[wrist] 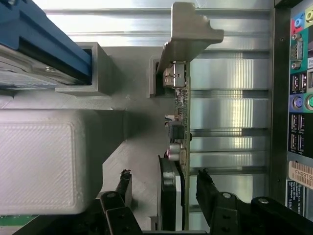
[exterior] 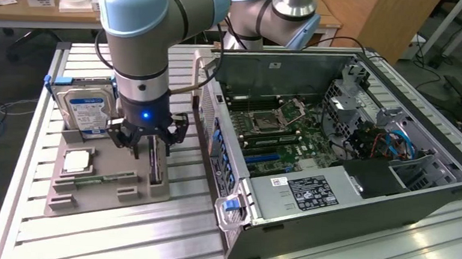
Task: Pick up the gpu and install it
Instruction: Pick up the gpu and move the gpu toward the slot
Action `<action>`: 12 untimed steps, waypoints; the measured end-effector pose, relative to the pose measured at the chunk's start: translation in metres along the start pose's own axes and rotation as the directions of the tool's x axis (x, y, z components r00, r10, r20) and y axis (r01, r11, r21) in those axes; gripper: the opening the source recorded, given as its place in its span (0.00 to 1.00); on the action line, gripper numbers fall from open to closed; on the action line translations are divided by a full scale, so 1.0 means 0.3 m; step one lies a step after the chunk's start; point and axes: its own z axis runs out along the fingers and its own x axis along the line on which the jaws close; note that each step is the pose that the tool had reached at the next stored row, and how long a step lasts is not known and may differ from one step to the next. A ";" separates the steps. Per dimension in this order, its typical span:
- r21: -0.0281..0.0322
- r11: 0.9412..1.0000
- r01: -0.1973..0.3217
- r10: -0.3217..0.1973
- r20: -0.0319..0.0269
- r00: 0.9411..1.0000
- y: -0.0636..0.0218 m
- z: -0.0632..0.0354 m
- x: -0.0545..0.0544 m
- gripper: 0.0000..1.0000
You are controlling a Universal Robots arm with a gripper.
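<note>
gpu (wrist: 180, 112) is standing on edge in the grey holder tray (wrist: 132, 147) on the bench (wrist: 230, 73), black fan nearest, thin green board running to the silvery bracket (wrist: 188, 34), gaps showing both sides, pincer (wrist: 164, 173) hanging wide open astride it, gripping nothing.

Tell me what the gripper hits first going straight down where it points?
Probably the gpu: the open gripper straddles the upright card, so its top edge would slide between the fingers. Depth is hard to judge.

gpu (exterior: 157, 167) | thin card, silvery end bracket | standing on edge | slotted in grey holder (exterior: 102, 204)
</note>
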 end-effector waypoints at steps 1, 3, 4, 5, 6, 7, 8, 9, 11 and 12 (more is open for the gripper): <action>0.000 1.000 0.000 0.000 0.000 1.000 0.000 0.001 0.000 0.63; 0.000 1.000 0.000 0.000 0.000 1.000 0.000 0.004 0.000 0.57; 0.000 1.000 0.000 0.000 0.000 1.000 0.000 0.004 0.000 0.50; 0.000 1.000 0.000 0.000 0.000 1.000 0.000 0.005 0.000 0.50; 0.000 1.000 0.000 0.000 0.000 1.000 0.000 0.005 0.000 0.50; 0.000 1.000 0.000 0.000 0.000 1.000 0.000 0.006 0.000 0.50; 0.000 1.000 0.000 0.000 0.000 1.000 0.000 0.006 0.000 0.49; 0.000 1.000 0.000 0.000 0.000 1.000 0.000 0.006 0.000 0.49; 0.002 1.000 0.000 0.000 0.000 1.000 0.000 0.007 0.000 0.42; 0.003 1.000 0.000 0.000 0.000 1.000 0.000 0.008 0.000 0.42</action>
